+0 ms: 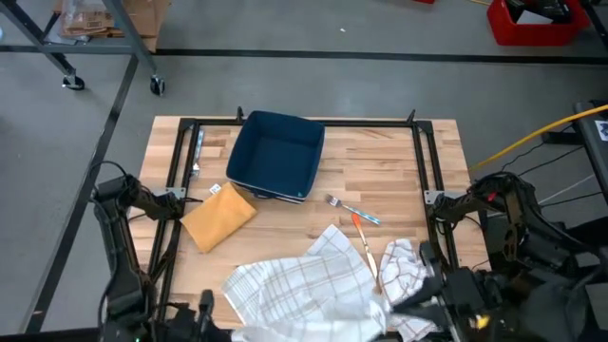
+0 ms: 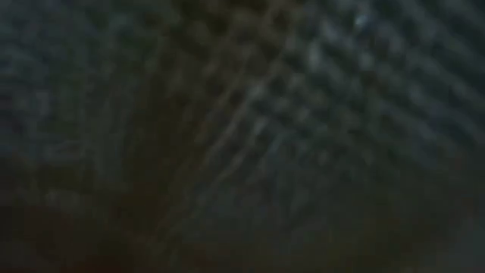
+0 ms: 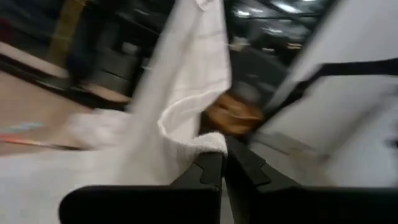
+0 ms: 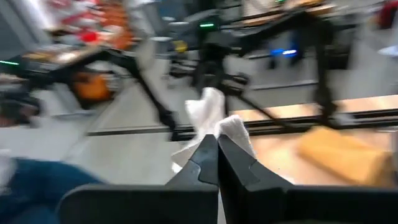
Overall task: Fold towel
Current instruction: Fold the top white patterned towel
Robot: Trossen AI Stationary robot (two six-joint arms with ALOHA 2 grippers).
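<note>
I am pinching the towel (image 1: 304,285), which is hanging in the air over the table's (image 1: 399,180) near edge, with both pincers: left gripper (image 3: 222,163) clenched on a white fold, right gripper (image 4: 217,149) clenched on another corner. I am judging that lifting evenly and drawing the corners apart, clear of the fork (image 1: 350,209), should flatten it

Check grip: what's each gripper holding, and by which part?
Both pinch the towel: left gripper on a bunched edge, right gripper on another bunched edge or corner.
</note>
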